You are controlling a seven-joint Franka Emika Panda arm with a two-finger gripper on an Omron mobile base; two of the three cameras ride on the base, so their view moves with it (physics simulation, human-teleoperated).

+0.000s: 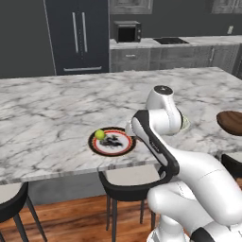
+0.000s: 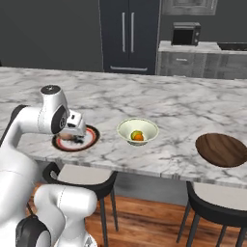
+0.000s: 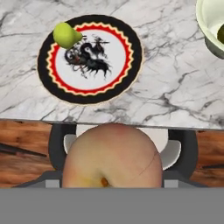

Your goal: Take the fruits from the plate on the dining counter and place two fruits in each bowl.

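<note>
In the hand view a tan-brown fruit (image 3: 111, 155) sits right in front of the camera, held in my gripper (image 2: 76, 131), which is shut on it. It hangs above the near edge of the dining counter (image 3: 175, 87), just in front of the plate (image 3: 43, 83). A yellow-green fruit (image 3: 65, 35) lies on the plate's far left rim, also seen as the fruit (image 1: 99, 134) on the plate (image 1: 93, 144). The cream bowl (image 2: 125, 132), to the right of the plate, holds an orange fruit (image 2: 139, 137) and a green one (image 3: 221, 33). The wooden bowl (image 2: 222, 149) stands further right.
Dark stools (image 1: 127, 182) (image 2: 217, 202) are tucked under the counter's near edge over a wooden floor. A dark fridge (image 1: 78, 35) and a microwave (image 1: 126, 32) stand at the back wall. My own arm covers most of the cream bowl in the left base view.
</note>
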